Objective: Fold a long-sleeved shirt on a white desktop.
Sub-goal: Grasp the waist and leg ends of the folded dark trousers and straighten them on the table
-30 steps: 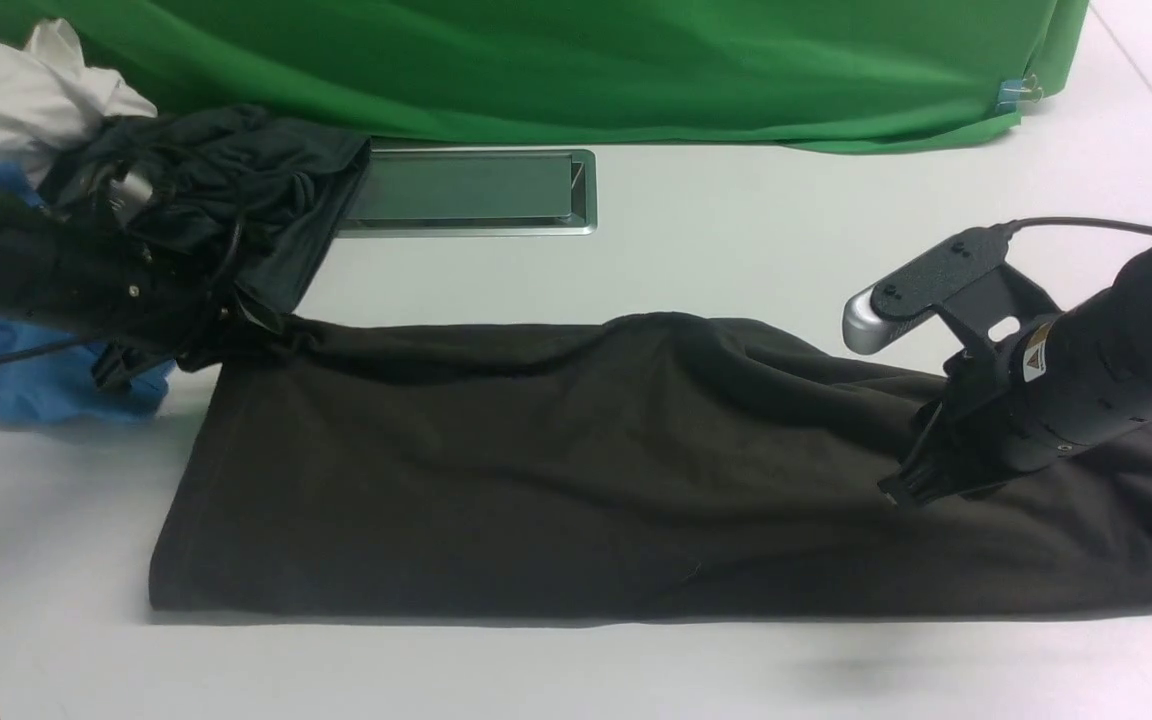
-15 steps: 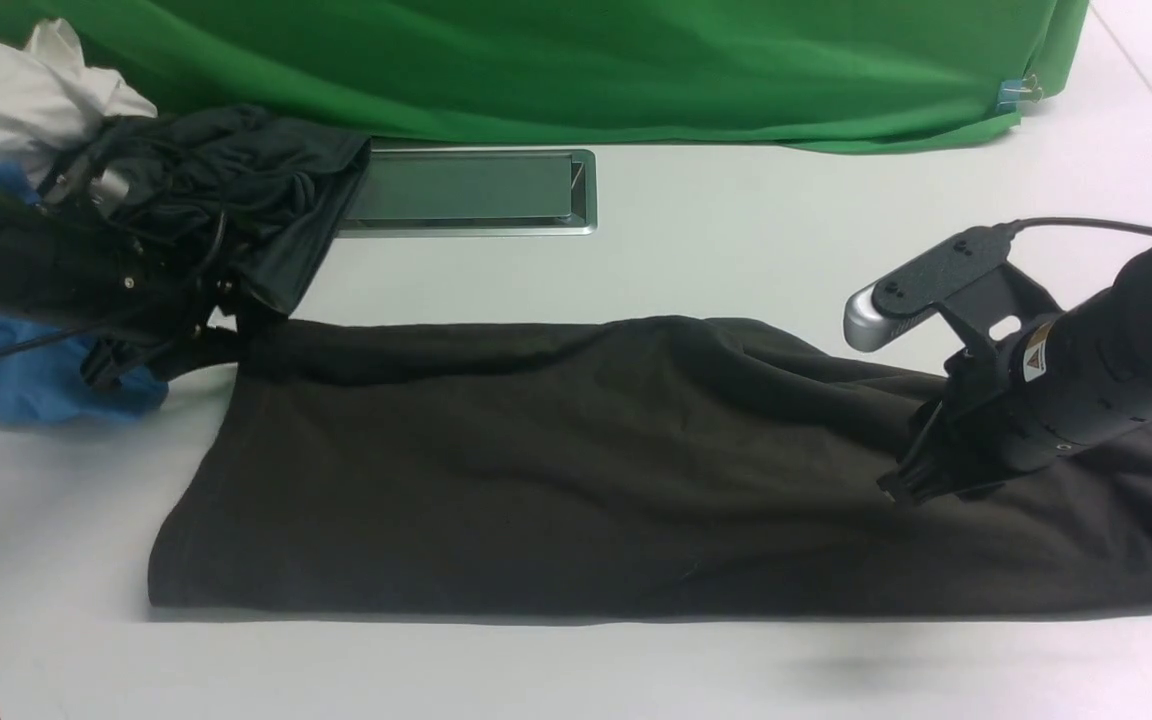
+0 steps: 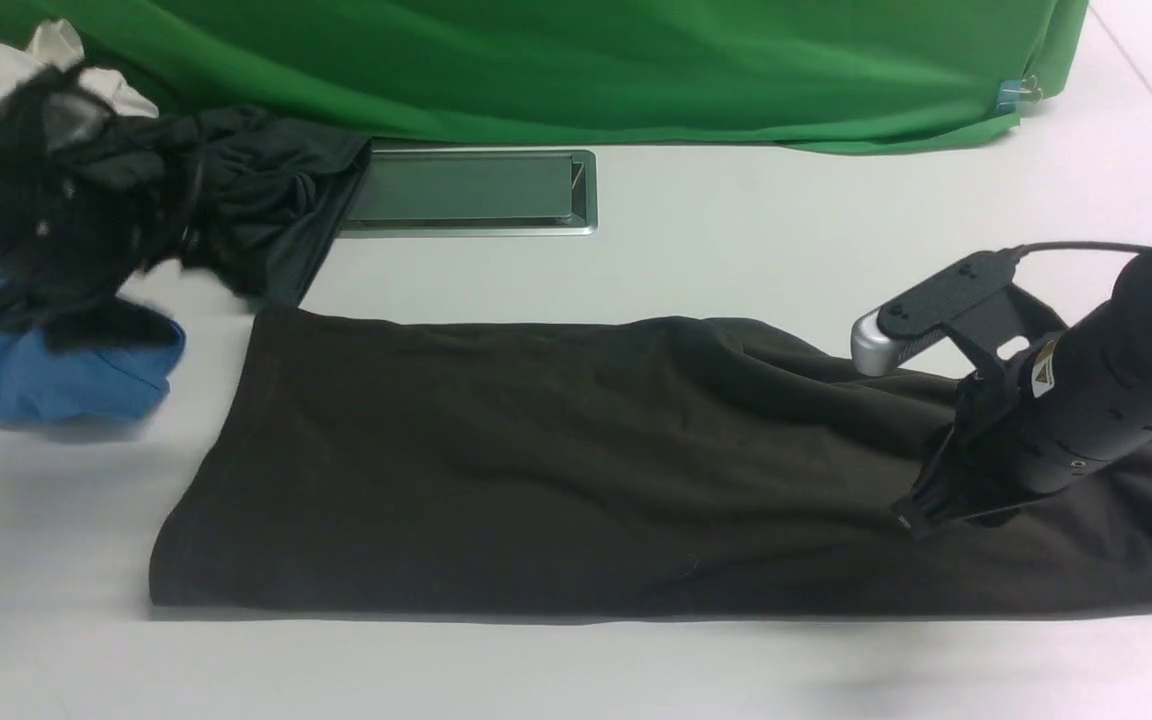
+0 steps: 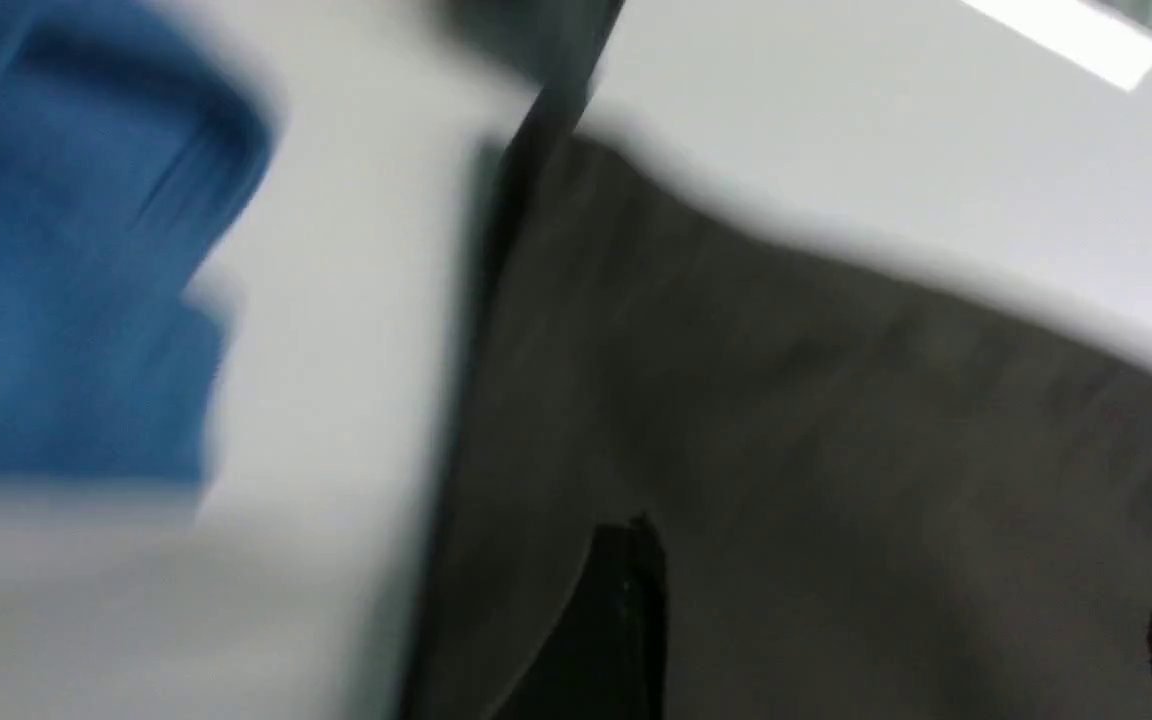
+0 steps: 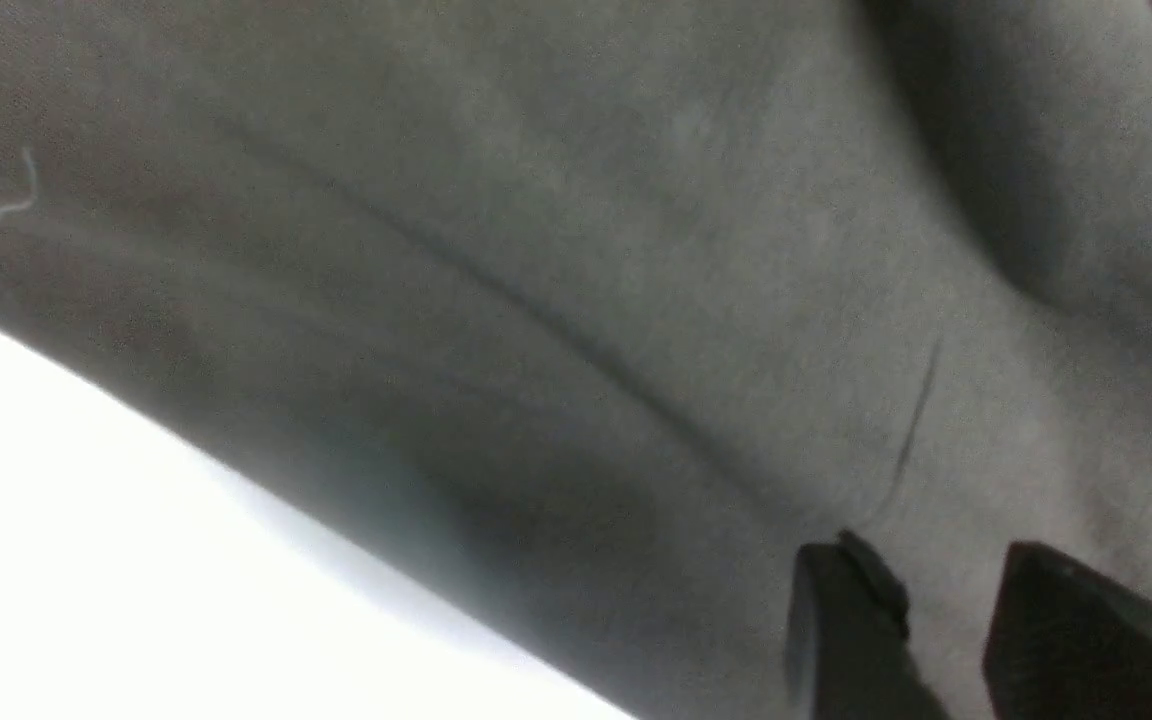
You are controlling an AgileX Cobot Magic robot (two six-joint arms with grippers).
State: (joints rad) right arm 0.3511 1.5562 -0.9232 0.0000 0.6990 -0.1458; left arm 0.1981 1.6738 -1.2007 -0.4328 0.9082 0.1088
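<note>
Left claw [image 4: 906,630] released long-sleeved shirt [image 3: 556,470], withdrew leftward.

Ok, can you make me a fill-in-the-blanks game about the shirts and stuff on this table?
1. The cloth backdrop behind the white desktop is ___.
2. The crumpled shirt left of the long-sleeved shirt is bright ___.
3. The right gripper is over the long-sleeved shirt's ___ end.

Missing words: green, blue, right.
</note>
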